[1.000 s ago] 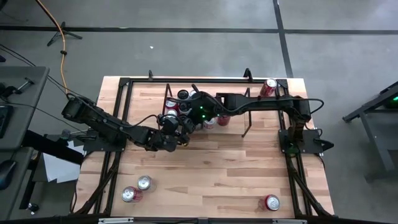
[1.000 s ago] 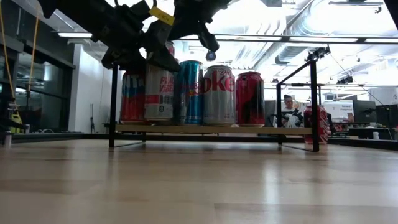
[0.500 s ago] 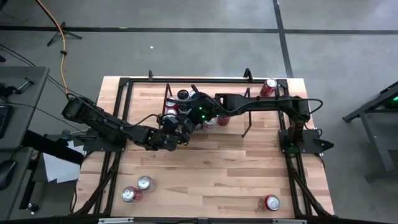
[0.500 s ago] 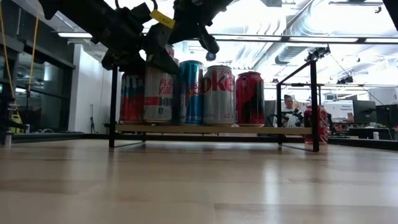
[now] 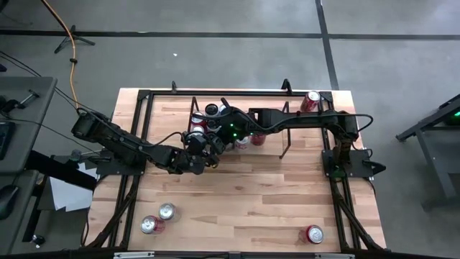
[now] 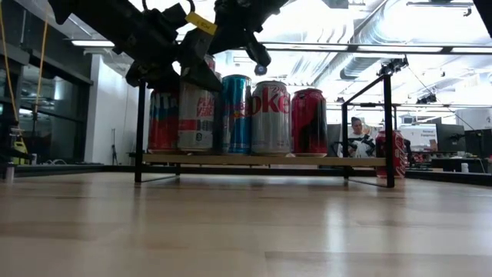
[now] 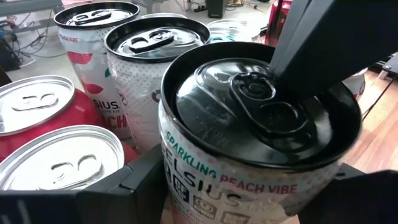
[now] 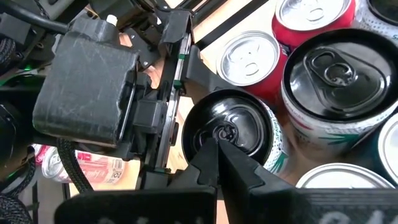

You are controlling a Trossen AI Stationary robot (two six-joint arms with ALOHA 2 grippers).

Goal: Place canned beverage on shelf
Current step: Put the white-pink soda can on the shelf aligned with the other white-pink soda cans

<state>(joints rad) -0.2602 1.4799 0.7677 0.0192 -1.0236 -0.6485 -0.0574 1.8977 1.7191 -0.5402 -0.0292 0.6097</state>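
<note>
A white, dotted Celsius beverage can with a black lid [image 7: 261, 118] is held upright at the front left corner of the low black-rod shelf with a flat top [image 6: 261, 160]. In the low view it stands at the left of the frame, in line with a row of cans: a red-and-blue can [image 6: 163, 119], a blue can [image 6: 235, 114], a silver Diet Coke can [image 6: 270, 118] and a dark red can [image 6: 308, 121]. The grip is high on the body, probably so that the can may be set down level among close neighbours without being tipped.

The left gripper [image 5: 199, 142], seen just left of centre in the high view, is closed around the sides of the held can; in the left wrist view its dark fingers [image 7: 140, 180] are seen pressed against the can's wall at lower left and lower right. The right gripper [image 5: 221, 128] is brought in from the upper right of the high view and is poised over the same can. In the right wrist view its dark fingers [image 8: 233, 168] are drawn together to a narrow tip lying on, or just above, the black lid near the pull tab; contact cannot be confirmed. This is judged to be a steadying press from above while the can is seated.

Whether the can's base already rests fully on the shelf top cannot be told. Other cans are left off the shelf: two at lower left of the wooden table [image 5: 237, 194], one at lower right, one at upper right.
</note>
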